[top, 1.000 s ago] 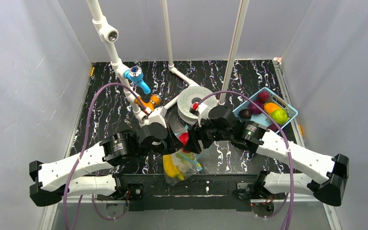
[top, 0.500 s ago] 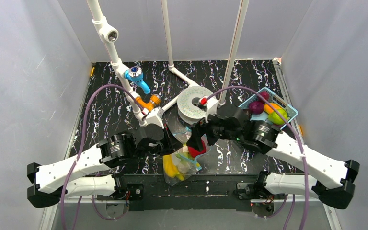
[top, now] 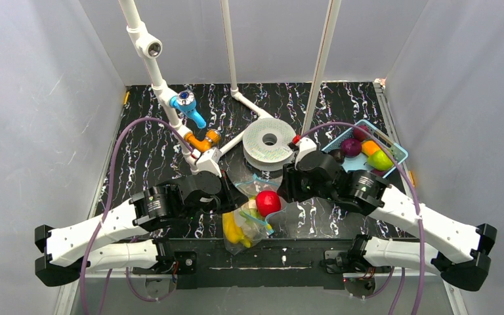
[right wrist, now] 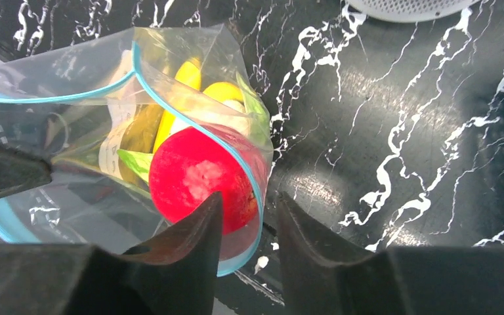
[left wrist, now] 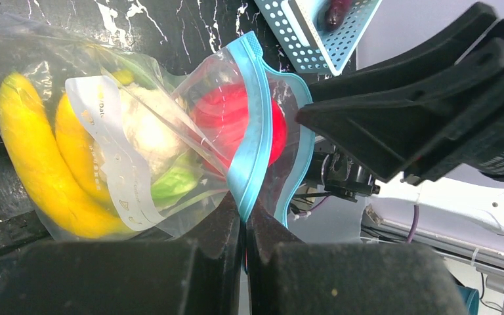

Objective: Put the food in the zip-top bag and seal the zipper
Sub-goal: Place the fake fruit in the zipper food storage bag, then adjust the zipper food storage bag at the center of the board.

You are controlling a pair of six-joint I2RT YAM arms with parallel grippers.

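Black marble bench: left tool clamped on zipper; right tool slightly parted, holding nothing, at apple in bag mouth.

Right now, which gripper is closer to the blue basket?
Right. The right gripper is open beside the bag, on the side facing the basket. The left gripper, shut on the bag's edge, sits farther left, on the bag's other side.

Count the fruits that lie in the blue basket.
About 5: red fruit at the top end, purple fruit in the middle, dark fruit at the left end, orange fruit and green fruit at the right. The cable may hide more.
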